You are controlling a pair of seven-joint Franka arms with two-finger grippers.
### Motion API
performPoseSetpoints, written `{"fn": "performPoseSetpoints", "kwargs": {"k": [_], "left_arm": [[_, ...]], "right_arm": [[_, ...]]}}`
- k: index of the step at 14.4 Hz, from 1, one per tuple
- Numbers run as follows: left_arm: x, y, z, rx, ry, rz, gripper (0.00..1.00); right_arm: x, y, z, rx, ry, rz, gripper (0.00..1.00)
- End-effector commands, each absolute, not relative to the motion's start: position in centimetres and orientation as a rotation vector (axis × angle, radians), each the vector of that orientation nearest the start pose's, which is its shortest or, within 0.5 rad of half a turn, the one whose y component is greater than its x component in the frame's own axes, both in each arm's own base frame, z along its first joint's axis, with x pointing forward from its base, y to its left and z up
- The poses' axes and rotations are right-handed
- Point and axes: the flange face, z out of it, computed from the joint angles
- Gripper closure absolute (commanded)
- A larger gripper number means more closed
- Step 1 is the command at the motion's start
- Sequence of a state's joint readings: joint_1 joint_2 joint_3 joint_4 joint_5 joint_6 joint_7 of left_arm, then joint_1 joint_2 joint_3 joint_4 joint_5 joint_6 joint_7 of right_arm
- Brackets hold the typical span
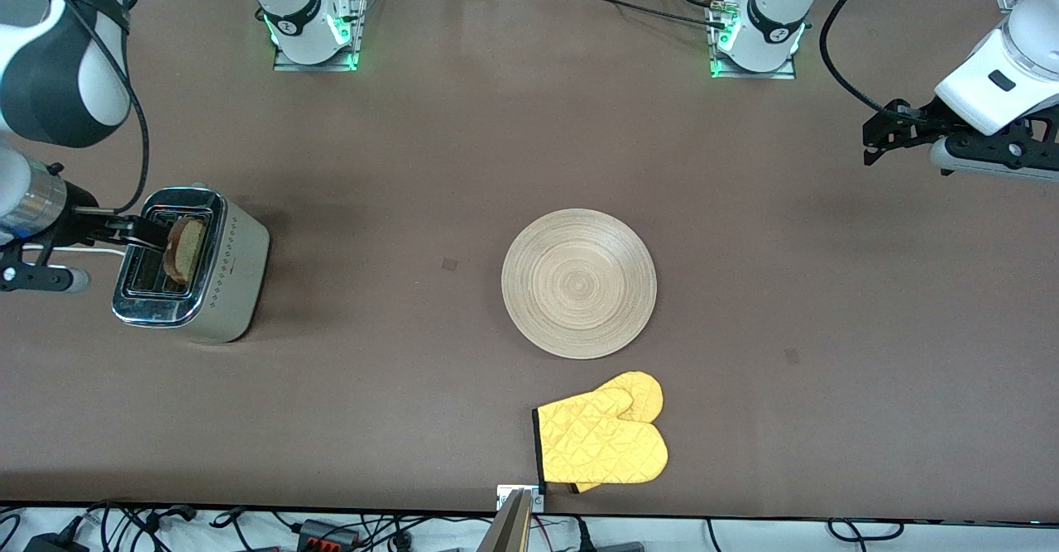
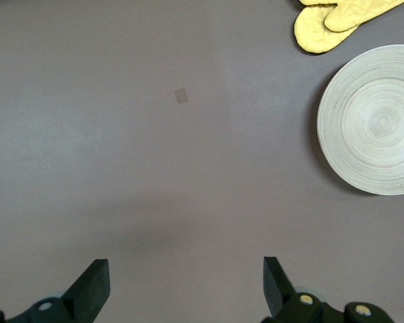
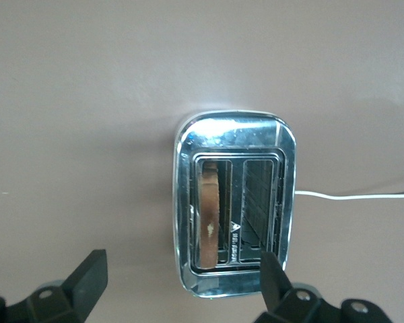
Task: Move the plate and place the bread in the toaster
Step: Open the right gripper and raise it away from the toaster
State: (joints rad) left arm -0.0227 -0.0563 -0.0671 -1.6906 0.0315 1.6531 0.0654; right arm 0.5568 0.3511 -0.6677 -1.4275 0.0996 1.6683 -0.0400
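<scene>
The bread [image 1: 185, 247], a brown-crusted slice, stands on edge in one slot of the beige, chrome-topped toaster [image 1: 217, 287], sticking up a bit. The round light-wood plate [image 1: 579, 283] lies flat, well apart from the toaster, toward the left arm's end.

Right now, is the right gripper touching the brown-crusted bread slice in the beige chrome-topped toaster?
Apart. The right wrist view shows the right gripper open, above the bread sitting in the toaster slot.

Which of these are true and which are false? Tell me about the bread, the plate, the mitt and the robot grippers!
1. The bread stands in a slot of the toaster. True.
2. The plate has bread on it. False: it is bare.
3. The yellow oven mitt lies on the plate. False: it lies beside it, nearer the front camera.
4. The right gripper is open above the toaster. True.
5. The left gripper holds the plate. False: it is open, holding nothing.
</scene>
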Motion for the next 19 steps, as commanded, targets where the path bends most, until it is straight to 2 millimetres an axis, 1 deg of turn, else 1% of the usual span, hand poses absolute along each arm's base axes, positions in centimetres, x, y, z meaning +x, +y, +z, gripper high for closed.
{"fn": "performPoseSetpoints", "kwargs": {"k": [1, 3, 4, 5, 6, 7, 8, 9, 10, 11, 13, 14, 15, 16, 19], "left_arm": [[54.4, -4.8, 61.1, -3.077, 0.241, -0.023, 0.0], [54.4, -4.7, 61.1, -3.077, 0.238, -0.023, 0.0], [54.4, -4.7, 61.1, -3.077, 0.238, -0.023, 0.0], [54.4, -4.7, 61.1, -3.077, 0.238, -0.023, 0.0], [54.4, -4.7, 61.1, -3.077, 0.238, -0.023, 0.0], [54.4, -4.7, 61.1, -3.077, 0.238, -0.023, 0.0], [54.4, -4.7, 61.1, -3.077, 0.238, -0.023, 0.0], [54.4, -4.7, 61.1, -3.077, 0.238, -0.023, 0.0], [54.4, -4.7, 61.1, -3.079, 0.238, -0.02, 0.0], [54.4, -4.7, 61.1, -3.077, 0.238, -0.02, 0.0], [54.4, -4.7, 61.1, -3.079, 0.238, -0.02, 0.0], [54.4, -4.7, 61.1, -3.079, 0.236, -0.02, 0.0], [54.4, -4.7, 61.0, -3.078, 0.238, -0.018, 0.0], [54.4, -4.7, 61.1, -3.079, 0.238, -0.02, 0.0], [54.4, -4.7, 61.2, -3.079, 0.238, -0.023, 0.0]], "right_arm": [[64.4, 0.4, 53.2, -3.236, 0.095, 0.067, 0.0], [64.5, 1.3, 53.3, -3.235, 0.075, 0.062, 0.0], [64.5, 2.0, 53.7, -3.237, 0.053, 0.047, 0.0], [64.6, 2.2, 54.4, -3.232, 0.04, 0.022, 0.0], [64.7, 1.9, 54.9, -3.193, 0.05, 0.007, 0.0], [64.7, 2.1, 55.0, -3.156, 0.042, 0.002, 0.0], [64.7, 2.2, 54.9, -3.147, 0.024, -0.002, 0.0], [64.7, 1.8, 55.0, -3.135, 0.059, -0.003, 0.0], [64.8, 2.1, 55.0, -3.126, 0.045, -0.014, 0.0], [64.9, 1.8, 54.9, -3.13, 0.05, -0.012, 0.0], [63.9, 0.7, 56.0, -3.163, 0.081, -0.018, 0.0], [63.8, -0.5, 56.2, -3.153, 0.101, -0.02, 0.0], [63.5, -2.3, 56.2, -3.137, 0.121, -0.023, 0.0], [63.3, -3.5, 56.4, -3.123, 0.138, -0.038, 0.0], [63.0, -3.9, 56.9, -3.127, 0.131, -0.051, 0.0]]}}
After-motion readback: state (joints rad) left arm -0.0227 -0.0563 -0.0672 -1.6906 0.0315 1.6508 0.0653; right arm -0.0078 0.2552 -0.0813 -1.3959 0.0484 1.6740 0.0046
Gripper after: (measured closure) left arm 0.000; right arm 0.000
